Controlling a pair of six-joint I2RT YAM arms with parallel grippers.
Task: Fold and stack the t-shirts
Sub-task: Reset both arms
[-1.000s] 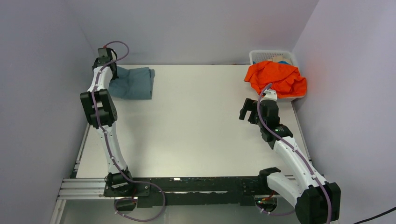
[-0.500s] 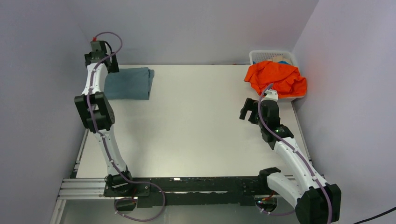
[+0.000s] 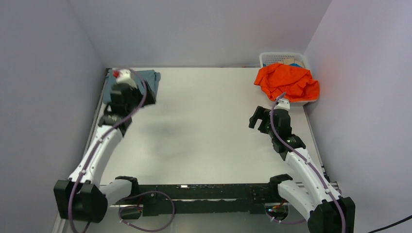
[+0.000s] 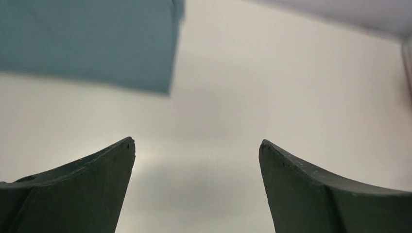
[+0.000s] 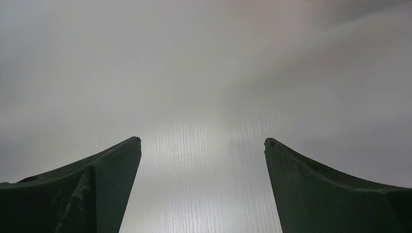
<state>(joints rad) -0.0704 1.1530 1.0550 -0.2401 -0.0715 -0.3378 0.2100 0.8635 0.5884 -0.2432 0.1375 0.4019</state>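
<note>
The slate blue-grey t-shirt (image 3: 151, 80) lies folded at the table's far left corner; in the left wrist view it fills the upper left (image 4: 87, 39). My left gripper (image 3: 145, 99) hovers at the shirt's near edge and hides part of it. It stands open (image 4: 197, 145) over bare table, holding nothing. The orange t-shirt (image 3: 286, 81) lies crumpled over the white basket (image 3: 284, 57) at the far right. My right gripper (image 3: 256, 118) is open (image 5: 202, 141) above the tabletop, a little in front and to the left of the orange t-shirt.
Grey walls close in the table on the left, back and right. The black rail (image 3: 204, 191) with both arm bases runs along the near edge. The white tabletop (image 3: 204, 126) spreads between the two arms.
My left gripper opened and let go of the blue-grey t-shirt, then the arm drew back from the far left corner toward the near side. The right arm barely shifted.
</note>
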